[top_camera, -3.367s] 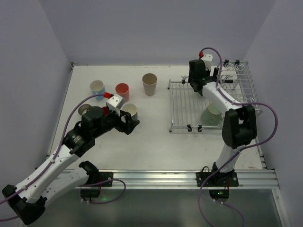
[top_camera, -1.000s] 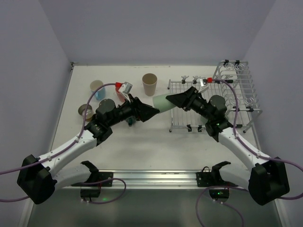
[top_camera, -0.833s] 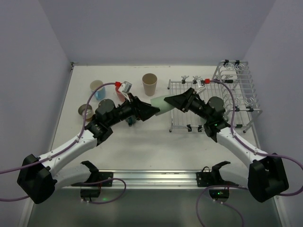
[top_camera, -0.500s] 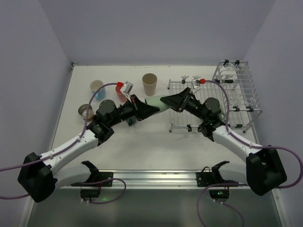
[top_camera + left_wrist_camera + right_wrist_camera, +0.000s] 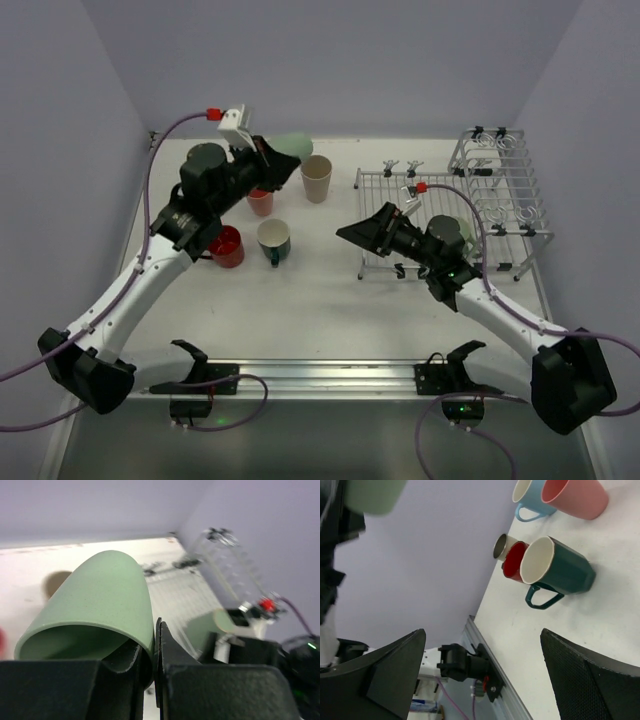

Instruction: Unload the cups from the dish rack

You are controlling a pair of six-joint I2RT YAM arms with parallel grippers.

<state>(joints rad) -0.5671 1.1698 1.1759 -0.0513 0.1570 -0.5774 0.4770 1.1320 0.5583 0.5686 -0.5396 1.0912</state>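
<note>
My left gripper (image 5: 272,165) is raised over the back of the table, just left of centre, shut on the rim of a sage green cup (image 5: 290,148). In the left wrist view the left gripper (image 5: 153,641) has one finger inside the green cup (image 5: 95,600) and one outside. My right gripper (image 5: 358,232) hangs open with nothing in it, just left of the dish rack (image 5: 385,195). Below it the right wrist view shows a dark teal mug (image 5: 560,570), a red cup (image 5: 515,560), a pink cup (image 5: 575,497) and a light blue mug (image 5: 532,502).
A beige cup (image 5: 317,176) stands upright at the back centre. The pink cup (image 5: 260,202), teal mug (image 5: 272,238) and red cup (image 5: 226,247) cluster under the left arm. The rack's raised wire loops (image 5: 505,175) are at the far right.
Both grippers were on the green cup at mid-table. The right gripper let go, opened wide and drew back; the left arm lifted the cup up and to the back left.
</note>
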